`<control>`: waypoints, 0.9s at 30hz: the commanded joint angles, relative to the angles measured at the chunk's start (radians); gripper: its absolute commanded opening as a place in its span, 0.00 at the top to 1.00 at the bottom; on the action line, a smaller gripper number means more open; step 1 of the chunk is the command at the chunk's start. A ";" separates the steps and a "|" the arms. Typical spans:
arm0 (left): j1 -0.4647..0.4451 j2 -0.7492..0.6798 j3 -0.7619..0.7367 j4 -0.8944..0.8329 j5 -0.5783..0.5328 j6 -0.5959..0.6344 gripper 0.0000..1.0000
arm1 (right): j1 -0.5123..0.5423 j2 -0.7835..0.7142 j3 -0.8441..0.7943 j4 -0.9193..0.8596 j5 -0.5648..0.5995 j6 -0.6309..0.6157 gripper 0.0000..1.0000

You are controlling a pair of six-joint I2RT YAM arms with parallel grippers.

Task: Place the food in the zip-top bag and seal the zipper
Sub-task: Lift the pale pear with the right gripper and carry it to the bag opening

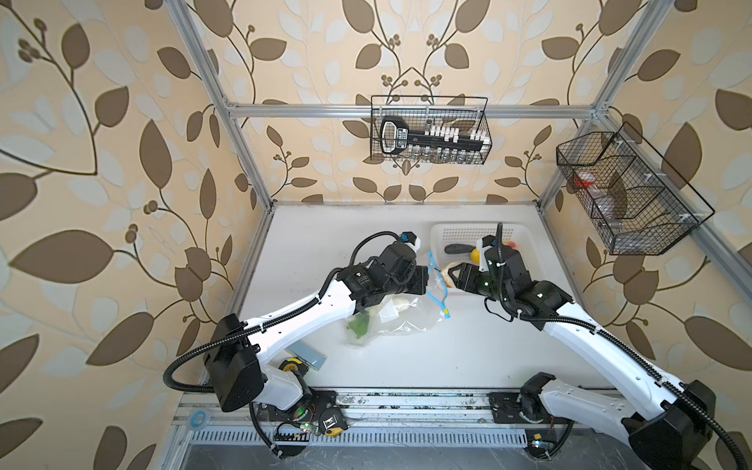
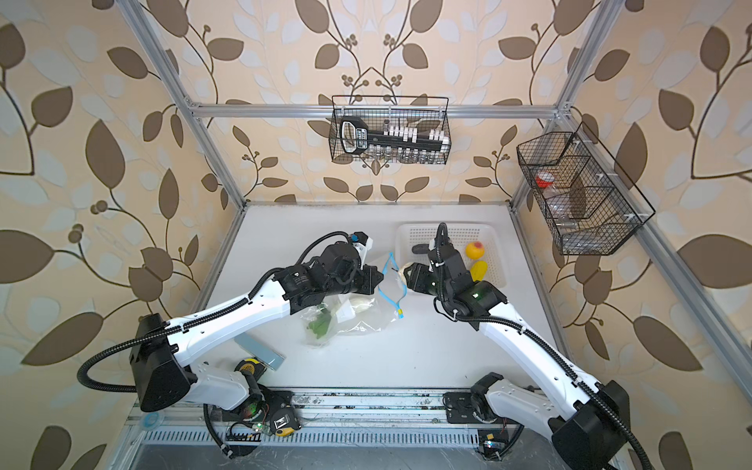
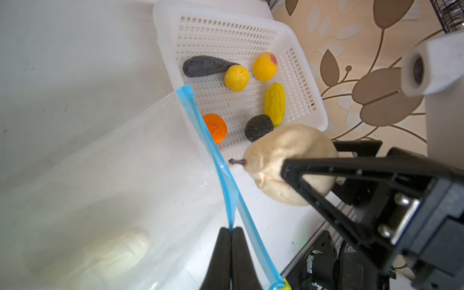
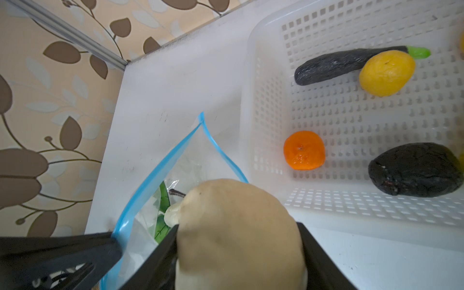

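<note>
The clear zip-top bag [image 1: 403, 321] lies mid-table with leafy greens [image 4: 160, 226] and a pale vegetable [image 3: 113, 251] inside. My left gripper [image 3: 231, 229] is shut on one lip of the blue zipper [image 3: 200, 120], lifting the mouth open. The yellow tab [image 3: 286, 285] sits at the strip's end. My right gripper [image 4: 238, 226] is shut on a beige lump [image 3: 283, 150] with a dark stem, right at the bag's mouth. In the white basket [image 3: 163, 37] lie an orange [image 3: 216, 128], lemon [image 3: 236, 77], peach [image 3: 265, 66], corn [image 3: 275, 104] and two dark pieces [image 3: 204, 65].
The basket [image 2: 488, 236] stands at the back right of the table, close to the bag's mouth. A tape measure [image 1: 291, 366] and a grey-blue block [image 1: 305, 354] lie near the left arm's base. Wire baskets [image 1: 429, 130] [image 1: 626, 191] hang on the frame.
</note>
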 commanded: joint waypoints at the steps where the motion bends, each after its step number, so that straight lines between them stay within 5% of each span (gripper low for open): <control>1: 0.008 -0.003 0.040 0.033 0.011 -0.007 1.00 | 0.035 0.021 0.031 -0.017 0.032 0.018 0.41; 27: 0.008 -0.023 0.019 0.053 0.009 -0.014 1.00 | 0.119 0.147 0.038 0.071 0.058 0.068 0.41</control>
